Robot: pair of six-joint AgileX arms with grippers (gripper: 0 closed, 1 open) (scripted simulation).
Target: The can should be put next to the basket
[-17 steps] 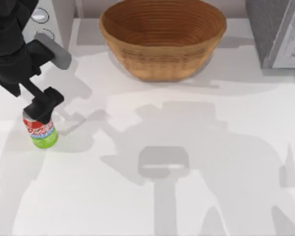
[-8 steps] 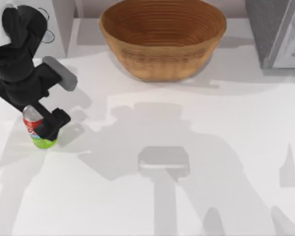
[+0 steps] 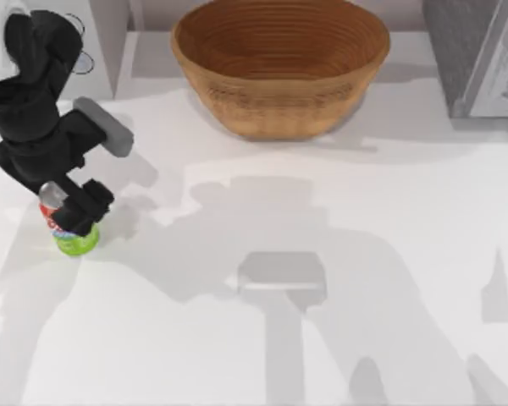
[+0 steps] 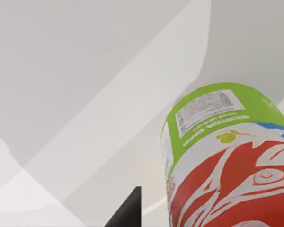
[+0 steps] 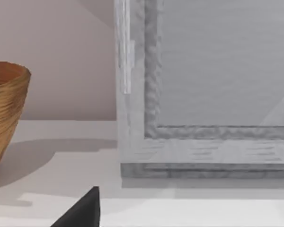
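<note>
While the top view is the clearest, start there: left claw (image 3: 70,216) sits down over the can (image 3: 76,238) near the counter's (image 3: 262,355) left edge, fingers either side of the red band. Whether they are pressing on the can or merely flanking it, cannot tell. Can upright, green base on the counter. Basket (image 3: 279,63) at the far edge, around the middle, well apart from the can. Grey framed block (image 3: 478,55) in the far right corner.

Left wrist view: can (image 4: 227,161) close up, green base and red band with white script; one dark fingertip (image 4: 128,210) just beside it, a sliver of counter visible between them.

Right wrist view: basket wall (image 5: 4,113), grey framed block (image 5: 203,94), one dark fingertip (image 5: 83,210) of the parked right claw; its state cannot be told.

Risks, as judged: if the grip is high on the red band and not square, the can may tilt or slip on lift. Carrying across to the basket, a low path could knock the can against the wicker wall. Releasing too high may topple it.
</note>
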